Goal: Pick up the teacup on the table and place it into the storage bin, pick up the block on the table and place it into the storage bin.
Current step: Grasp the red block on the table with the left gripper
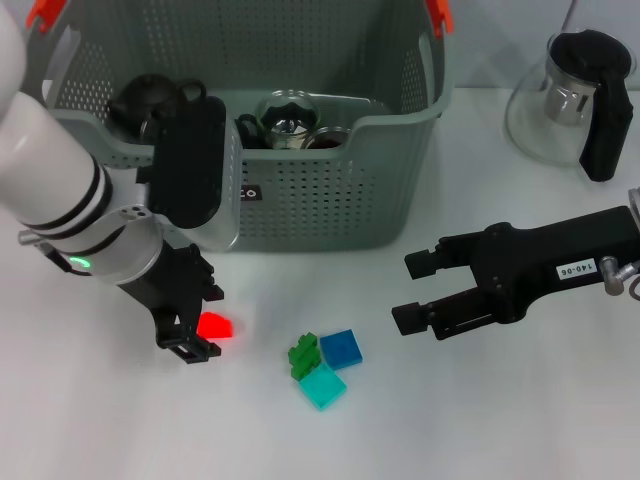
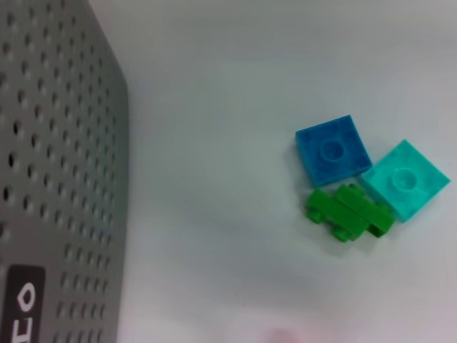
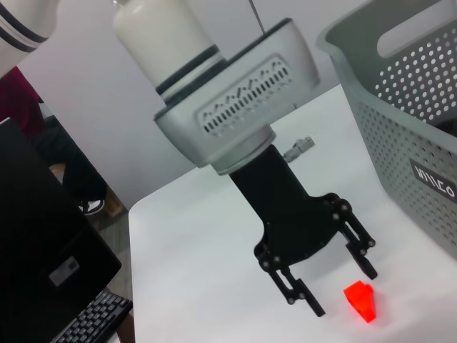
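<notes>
Nearest, on the white worktop [image 1: 520,420]: a turquoise block [image 1: 323,385], a green block [image 1: 303,356] and a blue block [image 1: 342,348], clustered and touching. Shown only by the left wrist view: a round stud on the flat blue [image 2: 333,150] and turquoise [image 2: 405,179] squares, and the green piece [image 2: 348,212] long and knobbly.

To the left, a glossy red block [image 1: 216,326], wedge-shaped. Poised directly over it, the left gripper [image 1: 200,322], black fingers spread, one on each side of the block. Made plain by the right wrist view: the left gripper [image 3: 335,275] open, the red block [image 3: 362,301] lying on the worktop just beside one finger [image 3: 360,246], not clamped.

To the right, well above the worktop, the right gripper [image 1: 415,292], matte black, jaws apart, holding nothing.

Farther back, the storage bin [image 1: 330,200]: grey-green perforated plastic with orange clips, dark and shiny items inside, teacup not identifiable. Far right, a clear glass teapot [image 1: 570,95], black-handled.
</notes>
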{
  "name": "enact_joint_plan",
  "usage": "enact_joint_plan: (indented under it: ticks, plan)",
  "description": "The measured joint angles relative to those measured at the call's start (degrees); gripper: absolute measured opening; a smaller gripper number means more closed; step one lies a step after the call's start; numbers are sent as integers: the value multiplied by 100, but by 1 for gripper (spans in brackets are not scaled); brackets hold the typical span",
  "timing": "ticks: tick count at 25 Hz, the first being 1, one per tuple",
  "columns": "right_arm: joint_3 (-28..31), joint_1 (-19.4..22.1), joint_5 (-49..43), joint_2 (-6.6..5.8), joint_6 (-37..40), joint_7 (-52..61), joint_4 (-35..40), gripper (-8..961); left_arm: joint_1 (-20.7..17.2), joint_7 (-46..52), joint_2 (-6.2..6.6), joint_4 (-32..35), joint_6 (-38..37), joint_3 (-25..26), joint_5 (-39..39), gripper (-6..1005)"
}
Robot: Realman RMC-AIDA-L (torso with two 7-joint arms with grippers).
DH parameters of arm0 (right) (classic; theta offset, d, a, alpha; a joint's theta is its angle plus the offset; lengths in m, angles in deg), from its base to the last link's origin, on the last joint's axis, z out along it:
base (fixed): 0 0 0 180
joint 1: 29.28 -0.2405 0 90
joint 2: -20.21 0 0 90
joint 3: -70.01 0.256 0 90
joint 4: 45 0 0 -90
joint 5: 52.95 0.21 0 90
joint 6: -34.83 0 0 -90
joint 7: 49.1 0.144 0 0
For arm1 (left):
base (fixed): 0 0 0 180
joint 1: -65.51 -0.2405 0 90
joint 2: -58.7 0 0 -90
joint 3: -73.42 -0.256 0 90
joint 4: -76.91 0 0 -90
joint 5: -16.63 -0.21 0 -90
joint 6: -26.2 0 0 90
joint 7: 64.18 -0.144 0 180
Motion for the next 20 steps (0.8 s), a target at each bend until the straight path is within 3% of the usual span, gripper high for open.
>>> enact_joint_plan:
  ticks: [20]
  plan:
    - [22, -4, 1, 9, -55, -93, -145, 927, 212, 252, 14, -721, 674, -193, -172, 639]
